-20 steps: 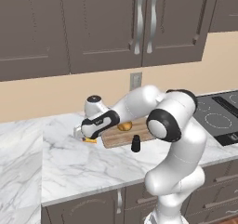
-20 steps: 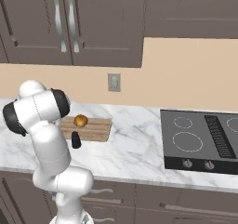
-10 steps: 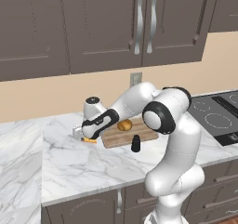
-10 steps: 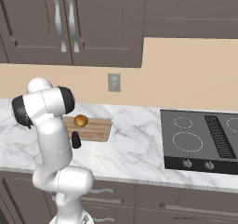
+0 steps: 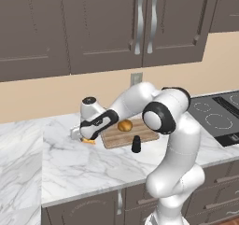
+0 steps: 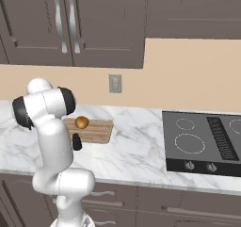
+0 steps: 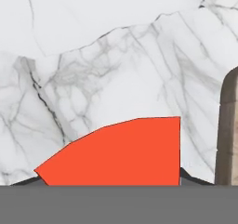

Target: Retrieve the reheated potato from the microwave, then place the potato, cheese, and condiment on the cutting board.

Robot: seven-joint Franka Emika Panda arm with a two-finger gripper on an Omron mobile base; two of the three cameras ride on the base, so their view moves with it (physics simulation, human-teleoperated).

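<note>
Left to right: claw (image 5: 80, 136) low over the cheese (image 5: 87, 140) on the marble tabletop (image 5: 70, 168), just left of the cutting board (image 5: 133, 134); can't tell if it pinches yet. Potato (image 5: 124, 125) already on the board, 1 of 3 done. Condiment (image 5: 136, 144) on the tabletop beside the board's front edge, still to go.

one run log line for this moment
potato: on cutting board | cheese: on counter, at jaws | condiment: on counter beside board

counter (image 5: 70, 168): white marble | on it: cutting board (image 5: 140, 134), condiment (image 5: 136, 144), cheese (image 7: 121, 151)
</note>
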